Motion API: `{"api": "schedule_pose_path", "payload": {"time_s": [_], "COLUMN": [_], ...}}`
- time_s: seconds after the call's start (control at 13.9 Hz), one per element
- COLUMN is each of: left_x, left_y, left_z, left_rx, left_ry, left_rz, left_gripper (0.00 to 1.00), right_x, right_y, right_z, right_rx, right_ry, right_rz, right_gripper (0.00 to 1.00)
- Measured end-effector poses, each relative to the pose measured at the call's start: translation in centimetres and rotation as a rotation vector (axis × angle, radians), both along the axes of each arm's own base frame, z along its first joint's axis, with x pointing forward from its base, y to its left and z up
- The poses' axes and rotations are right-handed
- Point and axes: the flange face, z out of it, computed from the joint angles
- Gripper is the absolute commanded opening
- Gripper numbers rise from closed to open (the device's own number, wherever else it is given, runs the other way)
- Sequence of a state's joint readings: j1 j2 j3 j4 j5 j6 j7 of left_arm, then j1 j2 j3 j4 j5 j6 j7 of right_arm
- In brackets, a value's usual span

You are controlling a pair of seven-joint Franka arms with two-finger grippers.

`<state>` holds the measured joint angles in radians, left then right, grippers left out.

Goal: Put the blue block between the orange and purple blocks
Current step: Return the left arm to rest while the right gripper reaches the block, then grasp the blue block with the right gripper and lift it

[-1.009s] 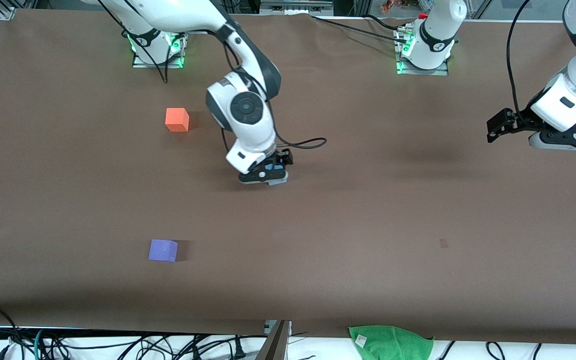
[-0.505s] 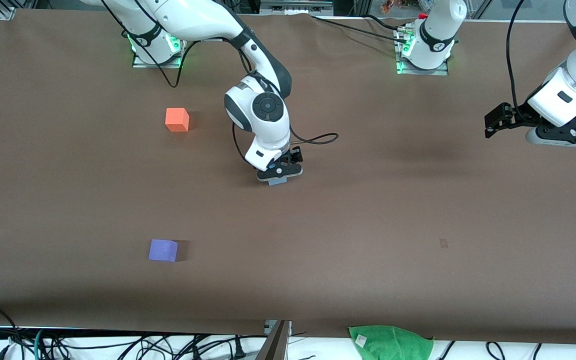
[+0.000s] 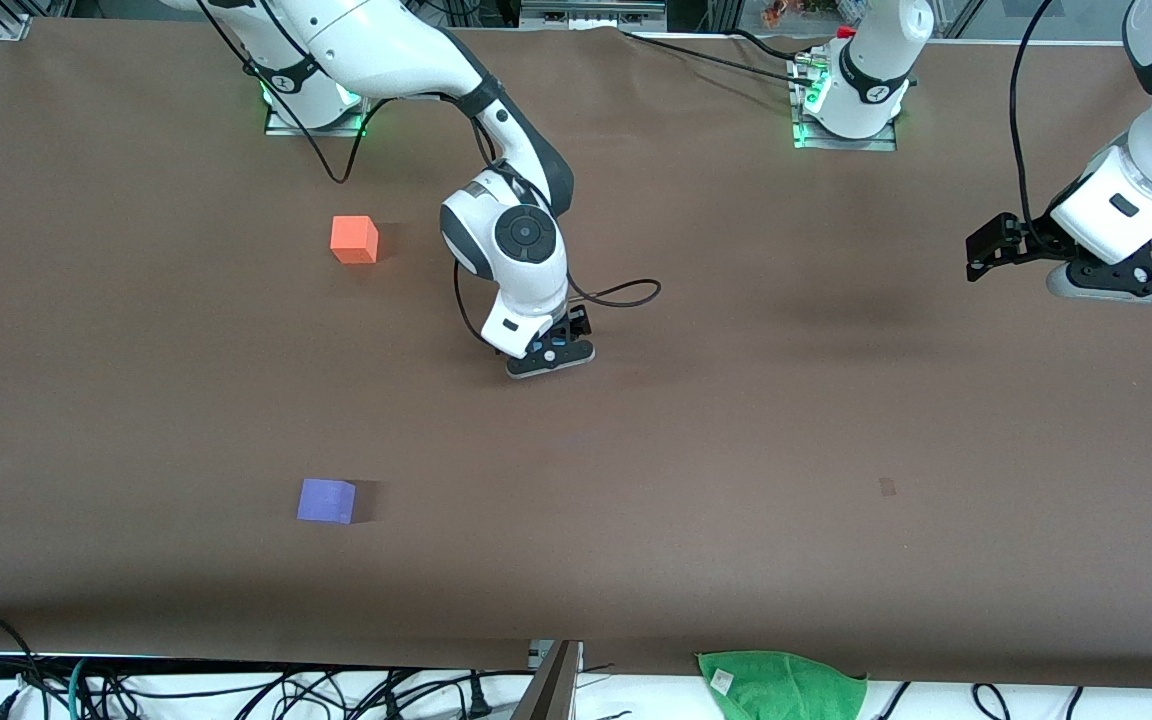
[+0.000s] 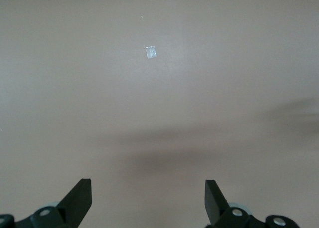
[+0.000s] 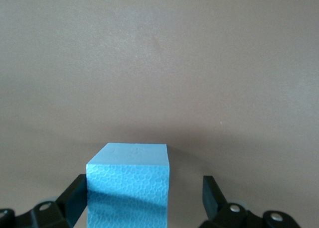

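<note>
The blue block (image 5: 128,183) stands between the open fingers of my right gripper (image 5: 145,184). It is against one finger (image 5: 75,188), with a clear gap to the other. In the front view the right gripper (image 3: 550,357) is low over the middle of the table and hides the block. The orange block (image 3: 354,240) lies toward the right arm's end, near the bases. The purple block (image 3: 326,500) lies nearer to the camera than the orange one. My left gripper (image 3: 1121,288) waits open and empty in the air at the left arm's end; its open fingers also show in the left wrist view (image 4: 148,188).
A green cloth (image 3: 781,685) lies at the table's front edge. A small tape mark (image 3: 887,487) sits on the brown mat and also shows in the left wrist view (image 4: 150,52). Cables hang below the front edge.
My right hand has shifted a little and settled lower. The blue block that peeked out under it is now hidden in the front view. The left arm has barely drifted.
</note>
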<state>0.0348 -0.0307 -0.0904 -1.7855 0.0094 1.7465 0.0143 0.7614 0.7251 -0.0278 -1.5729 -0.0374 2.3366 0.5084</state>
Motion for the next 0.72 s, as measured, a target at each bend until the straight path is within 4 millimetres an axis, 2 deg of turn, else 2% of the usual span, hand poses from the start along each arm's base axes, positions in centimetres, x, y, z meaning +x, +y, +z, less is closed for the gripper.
{"api": "schedule_pose_path", "payload": {"time_s": [0.14,0.5,0.58,0.72], "left_x": [0.0,0.0,0.0,0.0], "left_y": [0.0,0.0,0.0,0.0], "left_z": [0.0,0.2,0.2,0.2], "left_rx": [0.000,0.000,0.000,0.000], "left_ry": [-0.001,-0.004,-0.004,-0.004], "left_rz": [0.000,0.001,0.001,0.001], "left_gripper": [1.00,1.00,1.00,1.00], "right_x": [-0.2,-0.1,0.3,2.1], "right_y": [-0.1,-0.3,-0.7,-2.7], "right_z": [-0.6,-1.1,-1.0,0.0], "right_rx": [-0.006,-0.011,-0.009,-0.018], "right_ry": [0.007,0.012,0.010,0.016], "right_rz": [0.000,-0.004,-0.011,-0.042], "right_gripper": [0.85,0.39,0.35,0.35]}}
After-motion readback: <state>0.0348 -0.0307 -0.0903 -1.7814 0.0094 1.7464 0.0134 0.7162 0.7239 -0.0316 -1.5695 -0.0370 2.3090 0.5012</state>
